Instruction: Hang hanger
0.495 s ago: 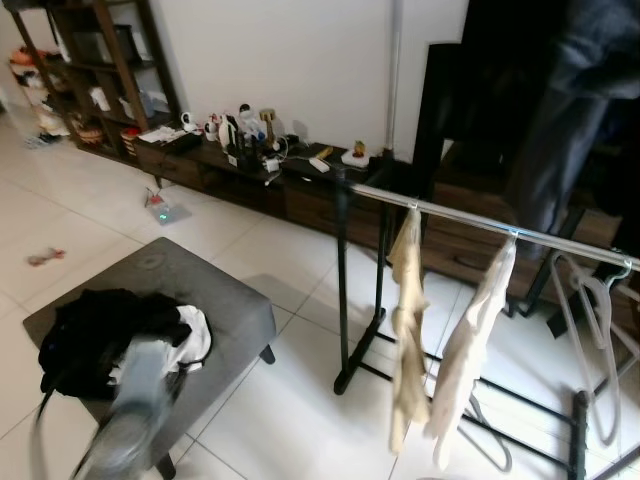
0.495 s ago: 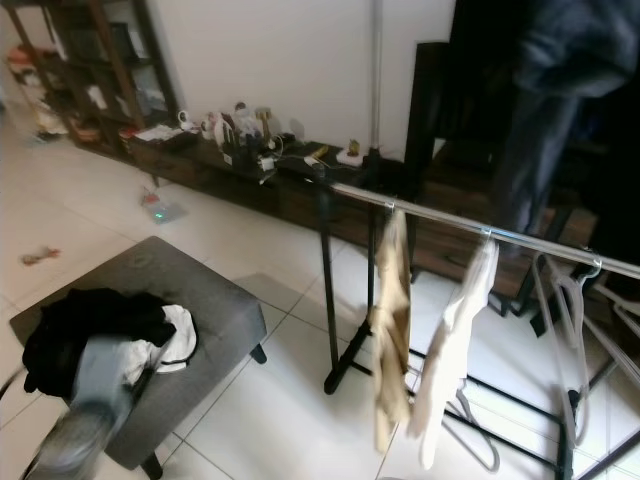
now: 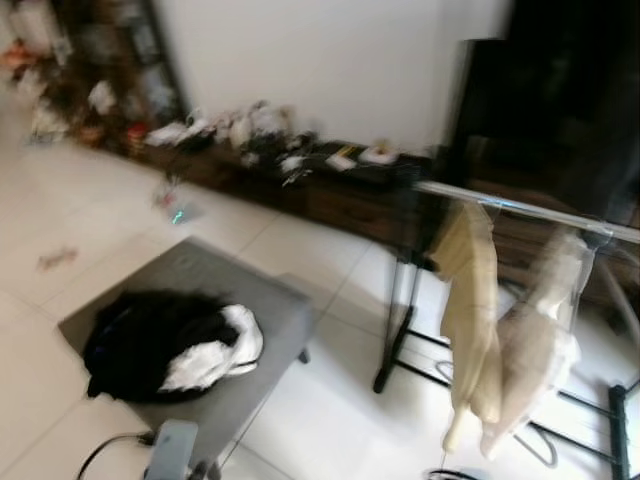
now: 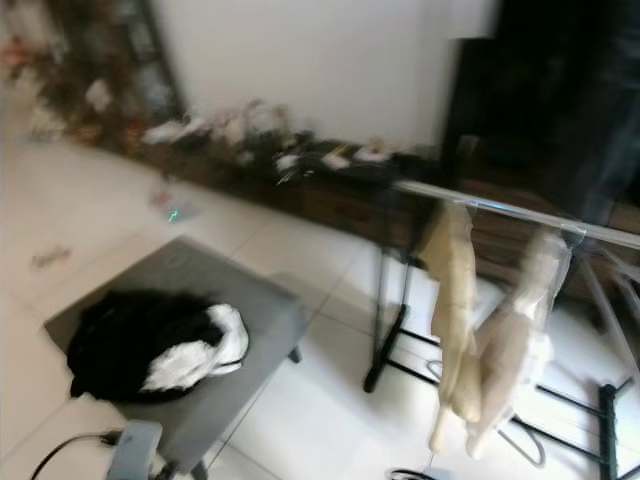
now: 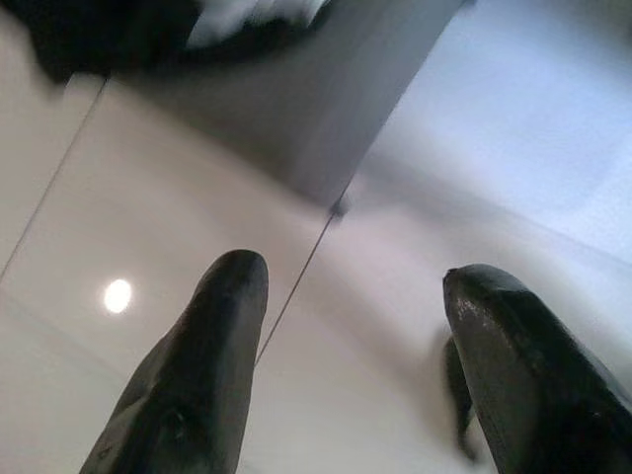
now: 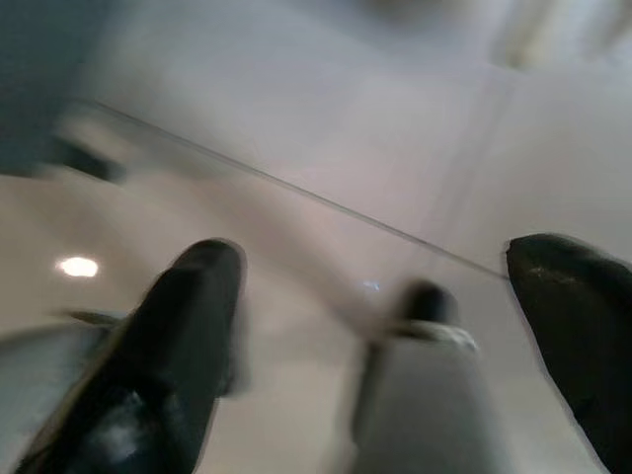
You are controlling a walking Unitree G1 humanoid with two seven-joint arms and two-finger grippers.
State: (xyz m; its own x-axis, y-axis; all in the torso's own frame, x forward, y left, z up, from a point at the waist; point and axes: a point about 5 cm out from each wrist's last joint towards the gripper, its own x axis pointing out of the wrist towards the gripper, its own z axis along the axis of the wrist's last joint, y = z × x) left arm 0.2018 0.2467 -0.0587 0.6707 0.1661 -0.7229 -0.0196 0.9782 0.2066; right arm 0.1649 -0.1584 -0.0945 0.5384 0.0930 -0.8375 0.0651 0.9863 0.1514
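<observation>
The head views are smeared by motion, so fine detail is lost and no brand, label or writing can be read anywhere. The landmark is the grey upholstered footstool standing on the pale glossy floor tiles. On top of the footstool, toward its left end, lies a heap of black and white clothing. To the right of the footstool, well apart from it, stands a clothes rack with a silver metal rail on black legs. Two cream garments hang side by side from the rail; what they hang on is too blurred to make out. Under them, down by the rack's base, a thin pale loop may be a wire hanger, though the blur leaves that uncertain. Behind the footstool, along the white wall, runs a long low dark wooden cabinet strewn with small items, with a dark shelving unit at its left end.

The left gripper hangs low just beside the footstool, over the tiles, its two black fingers spread wide with nothing between them. The right gripper is likewise above bare floor, fingers parted and empty.
</observation>
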